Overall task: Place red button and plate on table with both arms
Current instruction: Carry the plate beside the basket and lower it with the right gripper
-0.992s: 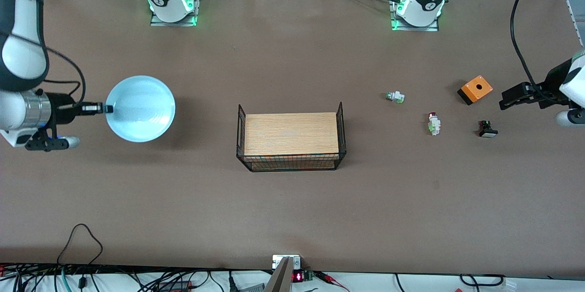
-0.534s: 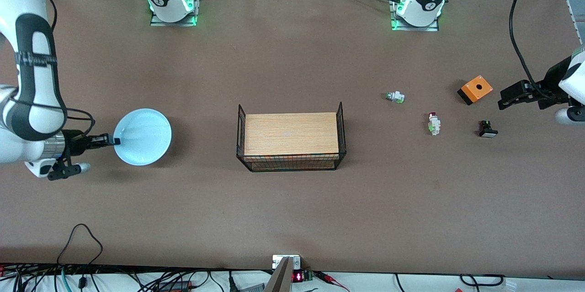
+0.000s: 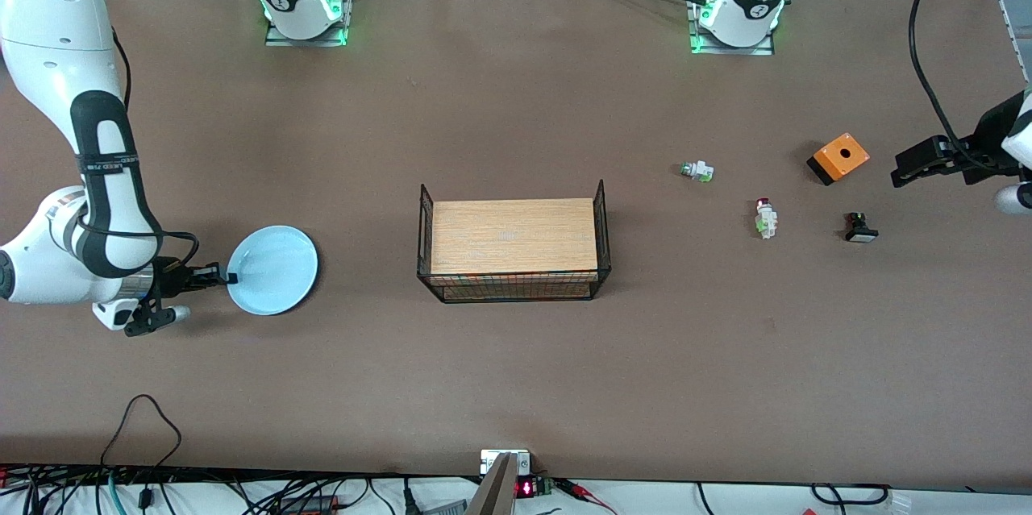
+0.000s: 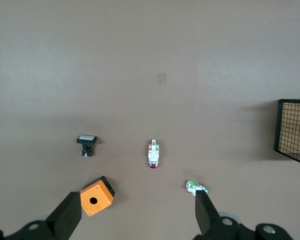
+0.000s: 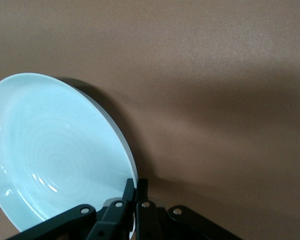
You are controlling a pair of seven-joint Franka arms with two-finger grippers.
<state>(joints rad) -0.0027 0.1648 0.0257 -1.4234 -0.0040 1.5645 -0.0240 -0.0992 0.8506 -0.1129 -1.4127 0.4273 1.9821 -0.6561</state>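
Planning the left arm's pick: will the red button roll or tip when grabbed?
The red button lies on its side on the table, so tipping seems unlikely. Its round cap might let it roll if nudged. It looks small and probably light, so an off-centre claw could push it away.

Robotics lab: bolted arm bases (image 3: pixel 305 3), cables (image 3: pixel 145 491) edging table (image 3: pixel 516 370)

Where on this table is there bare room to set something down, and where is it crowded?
Bare: the brown table nearer the camera than the wood-topped black wire rack, and between rack and pale blue plate. Crowded: around the red-capped white button, green-capped one, orange box and black button.
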